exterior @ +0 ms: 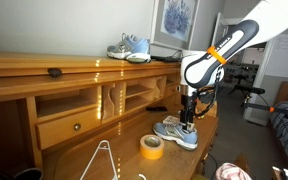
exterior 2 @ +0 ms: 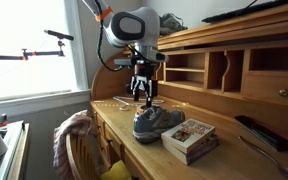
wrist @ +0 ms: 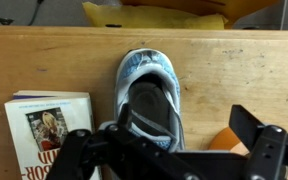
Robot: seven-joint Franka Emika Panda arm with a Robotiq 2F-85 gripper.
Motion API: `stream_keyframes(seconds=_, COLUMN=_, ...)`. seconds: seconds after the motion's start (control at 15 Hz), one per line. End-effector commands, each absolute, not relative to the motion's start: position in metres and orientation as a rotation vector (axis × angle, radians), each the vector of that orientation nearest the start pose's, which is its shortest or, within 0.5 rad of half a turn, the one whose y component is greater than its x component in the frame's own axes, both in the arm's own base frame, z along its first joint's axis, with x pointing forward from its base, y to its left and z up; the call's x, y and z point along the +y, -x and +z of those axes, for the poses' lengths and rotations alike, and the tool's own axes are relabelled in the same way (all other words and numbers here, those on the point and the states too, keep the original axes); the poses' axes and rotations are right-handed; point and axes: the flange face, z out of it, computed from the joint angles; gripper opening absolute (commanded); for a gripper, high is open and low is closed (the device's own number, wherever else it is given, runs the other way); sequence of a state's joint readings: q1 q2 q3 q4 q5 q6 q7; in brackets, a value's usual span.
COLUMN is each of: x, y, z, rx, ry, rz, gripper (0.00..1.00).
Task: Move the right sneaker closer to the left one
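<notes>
Wooden counter carries the right sneaker beside a book; the end effector hangs over its collar, spread wide, gripping nothing. Beyond, the left one sits atop the hutch. A shallow pinch on soft mesh could slip mid-lift.

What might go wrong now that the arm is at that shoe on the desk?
The gripper is open at the heel of the right sneaker; a grip there may slip. The book beside it might get knocked. The left one sits high on the desk top, so the lift could catch that edge.
</notes>
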State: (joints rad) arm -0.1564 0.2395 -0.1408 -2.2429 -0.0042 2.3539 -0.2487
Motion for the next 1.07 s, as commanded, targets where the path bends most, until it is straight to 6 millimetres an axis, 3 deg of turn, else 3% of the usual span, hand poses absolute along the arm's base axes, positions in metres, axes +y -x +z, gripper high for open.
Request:
stream_keyframes(seconds=0.0, x=-0.161, y=-0.516, z=0.236, rx=0.015, ry=3.122, rz=0.239, gripper=1.00)
stream_keyframes(seconds=0.47, x=-0.151, y=-0.522, z=0.217, rx=-0.070, ry=3.134, rz=0.193, gripper=1.00)
stream_keyframes(seconds=0.73, x=-0.146, y=-0.523, z=0.215, rx=-0.067, ry=3.149, rz=0.141, gripper=0.96)
stream_keyframes(seconds=1.0, x=-0.143, y=-0.516, z=0.215, rx=-0.017, ry=3.153, rz=0.062, gripper=0.99)
